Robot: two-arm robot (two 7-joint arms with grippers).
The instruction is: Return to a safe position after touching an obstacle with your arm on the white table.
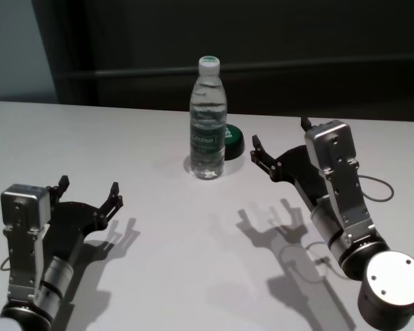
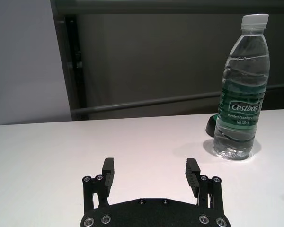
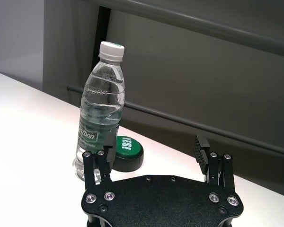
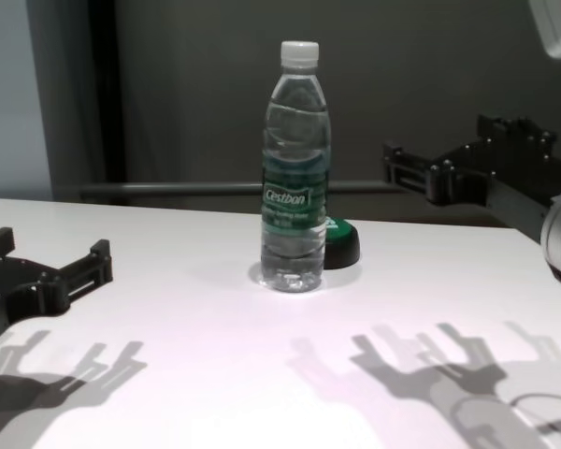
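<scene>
Head view recorded the tall clear plastic water bottle [image 1: 208, 121] upright at the far centre of the white table [image 1: 165, 262], a black-and-green round puck [image 1: 231, 141] just behind it. Right gripper [image 1: 281, 143] hovered near its right, released; left gripper [image 1: 90, 191] spread, near-left.

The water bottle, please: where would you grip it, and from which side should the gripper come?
Probably around the labelled middle of the water bottle, coming level from the robot's right with the open right gripper. It stands upright and round, and the black-and-green puck sits behind it to the right, so stay above that.
</scene>
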